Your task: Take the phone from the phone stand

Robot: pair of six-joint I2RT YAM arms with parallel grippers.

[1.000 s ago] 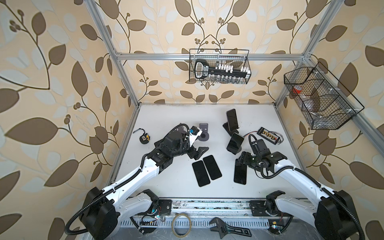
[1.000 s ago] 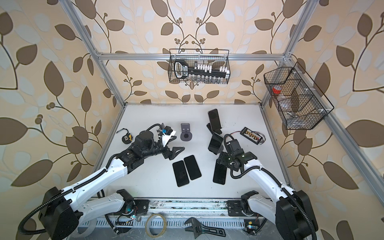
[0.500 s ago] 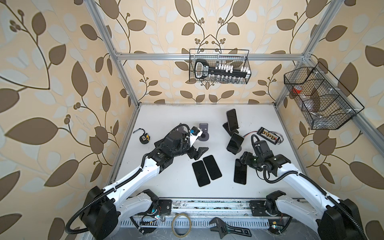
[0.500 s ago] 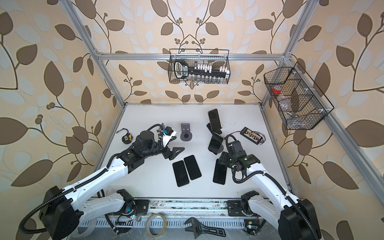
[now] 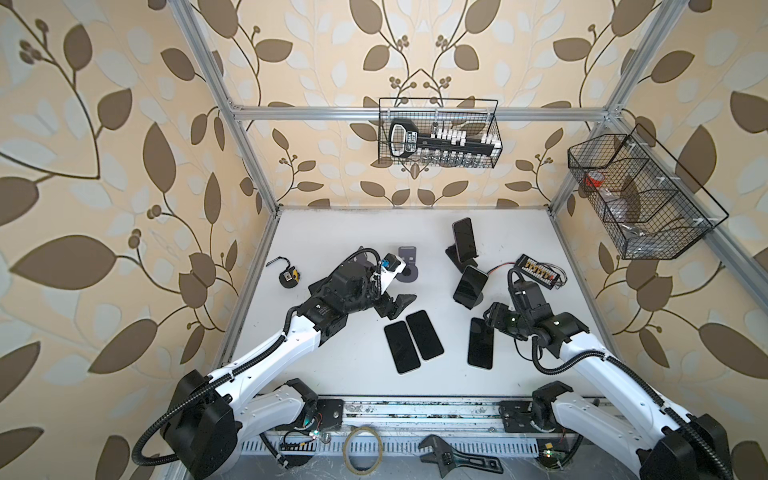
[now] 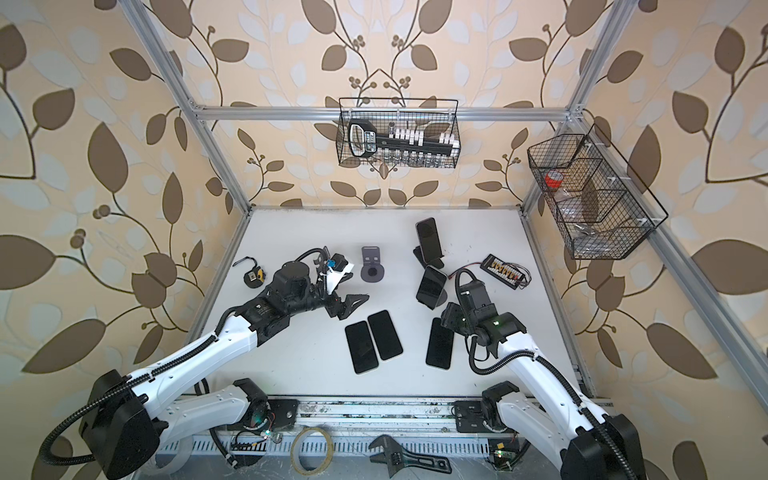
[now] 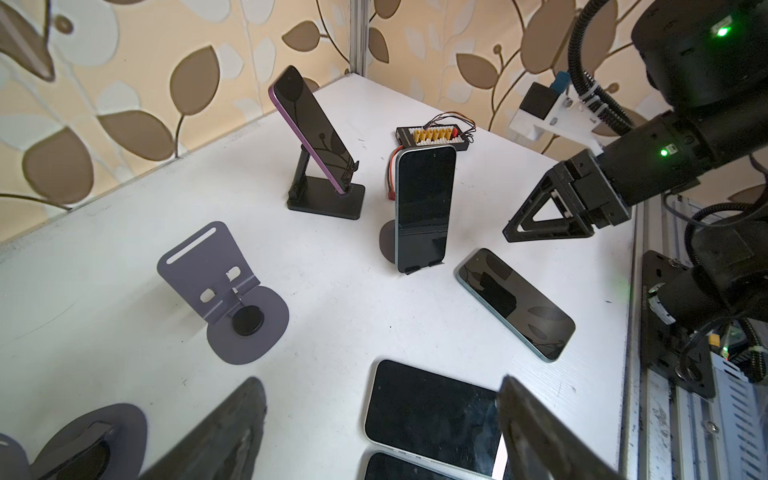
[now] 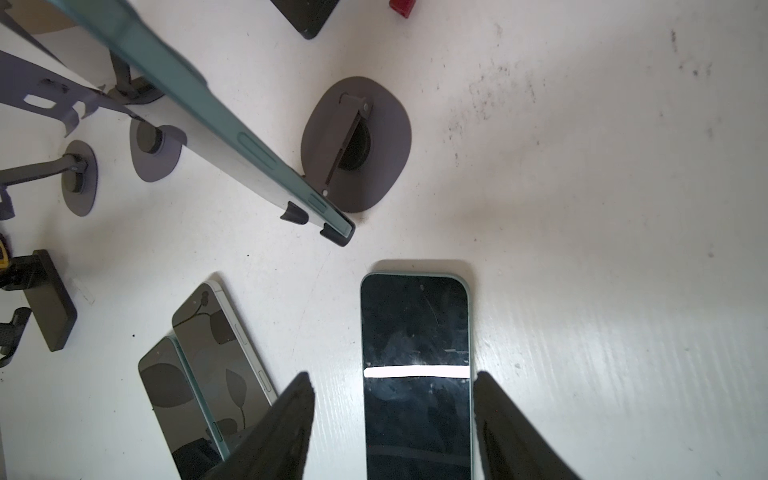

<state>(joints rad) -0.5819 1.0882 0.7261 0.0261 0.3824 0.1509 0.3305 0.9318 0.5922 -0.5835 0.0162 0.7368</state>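
Two phones rest on stands in both top views. A purple phone (image 5: 464, 239) leans on a black stand (image 7: 328, 203) at the back. A teal phone (image 5: 469, 286) leans on a round-based phone stand (image 8: 374, 137) in front of it. My right gripper (image 5: 493, 316) is open, hovering over a third phone (image 8: 415, 324) that lies flat on the table, close to the teal phone's lower end; its fingers hold nothing. My left gripper (image 5: 395, 305) is open and empty above two phones (image 5: 411, 340) lying side by side.
An empty grey stand (image 5: 407, 266) sits behind my left gripper. A tape measure (image 5: 289, 276) lies at the left, and a connector board with wires (image 5: 540, 272) at the right. Wire baskets (image 5: 438, 135) hang on the back and right walls.
My right gripper's jaws have narrowed and its arm has shifted slightly to the right. The left arm and all the phones stay where they were.
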